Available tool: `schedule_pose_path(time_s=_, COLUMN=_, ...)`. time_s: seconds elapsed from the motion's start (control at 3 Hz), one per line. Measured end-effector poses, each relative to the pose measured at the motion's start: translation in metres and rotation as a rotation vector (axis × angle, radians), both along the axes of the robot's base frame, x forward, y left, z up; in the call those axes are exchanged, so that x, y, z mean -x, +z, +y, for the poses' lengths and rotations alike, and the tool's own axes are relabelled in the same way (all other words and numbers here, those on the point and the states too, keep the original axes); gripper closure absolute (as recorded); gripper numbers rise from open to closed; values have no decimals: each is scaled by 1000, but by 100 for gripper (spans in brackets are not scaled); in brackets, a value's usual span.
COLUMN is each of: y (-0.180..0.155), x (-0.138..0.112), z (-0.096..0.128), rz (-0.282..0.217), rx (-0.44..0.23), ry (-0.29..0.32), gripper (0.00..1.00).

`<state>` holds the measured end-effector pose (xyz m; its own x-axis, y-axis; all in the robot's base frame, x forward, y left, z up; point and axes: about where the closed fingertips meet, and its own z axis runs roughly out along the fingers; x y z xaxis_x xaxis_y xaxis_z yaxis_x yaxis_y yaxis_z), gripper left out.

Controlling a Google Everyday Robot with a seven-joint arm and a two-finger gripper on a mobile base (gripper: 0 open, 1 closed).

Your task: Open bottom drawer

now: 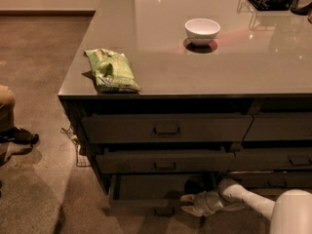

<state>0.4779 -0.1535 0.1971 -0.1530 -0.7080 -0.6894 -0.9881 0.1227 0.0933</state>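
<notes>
though ajar, bottom drawer (141, 205) beside hand (186, 204)

Smooth plastic hand (186, 204) at matt bottom drawer (141, 205)

White rounded arm (253, 203), grey wrist (213, 202); pale gripper (188, 204) at bottom drawer (136, 207).

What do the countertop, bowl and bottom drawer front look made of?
Countertop: glossy grey, maybe glass or polished laminate; it shows sharp reflections. Bowl: white, probably glazed ceramic; shiny rim. Bottom drawer: matte dark panel, painted wood or laminate, unclear. The hand sits low by its front, right of centre.
</notes>
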Motion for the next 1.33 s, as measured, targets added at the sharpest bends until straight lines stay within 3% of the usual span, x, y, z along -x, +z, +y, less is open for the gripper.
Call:
schedule_pose_path(time_s=0.33, y=7, x=0, z=-1, rz=0, rx=0, ry=0, gripper=100)
schedule_pose_path(time_s=0.67, y=8, x=0, z=-1, rz=0, rx=0, ry=0, gripper=100)
schedule_pose_path(time_s=1.33, y=25, x=71, z=-2, rz=74, rx=-69, ry=11, gripper=100)
